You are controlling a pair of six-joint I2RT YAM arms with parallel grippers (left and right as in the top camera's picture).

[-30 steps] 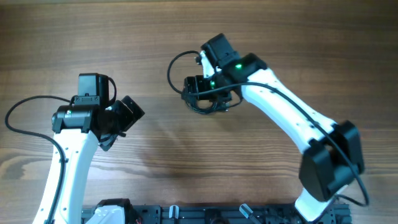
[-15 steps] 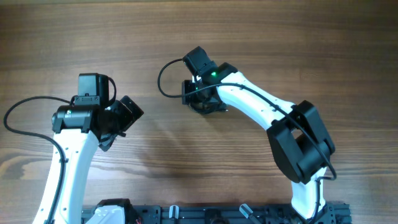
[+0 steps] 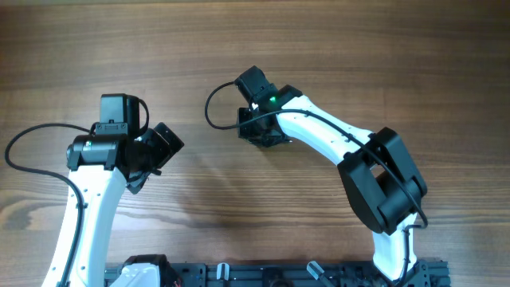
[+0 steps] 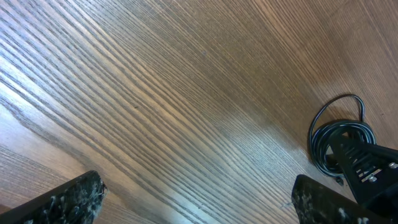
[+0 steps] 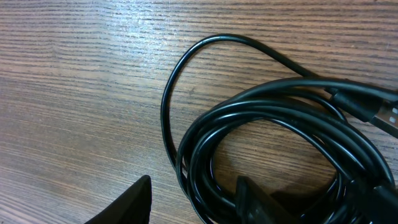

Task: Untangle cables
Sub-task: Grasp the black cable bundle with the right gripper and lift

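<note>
The cables point(image 3: 209, 108) are thin black cords lying as one small coil on the wooden table, with a single loop sticking out to the left. In the right wrist view the coil point(image 5: 280, 118) fills the lower right, and a plug end point(image 5: 379, 112) shows at the right edge. My right gripper point(image 3: 256, 127) sits on top of the coil. Its jaws point(image 5: 196, 186) are part open around the coil's left strands, one finger outside the coil and one inside. My left gripper point(image 3: 155, 155) hangs wide open and empty over bare wood, well to the left of the coil point(image 4: 323, 134).
The wooden table point(image 3: 358, 48) stretches on all sides of the coil. A dark rail point(image 3: 263, 275) runs along the table's front edge between the arm bases. The left arm's own thick cable point(image 3: 32, 139) arcs out to its left.
My right arm swung left and settled on the coil, and its jaws narrowed around the strands. The loose loop shifted slightly. The left arm stayed still.
</note>
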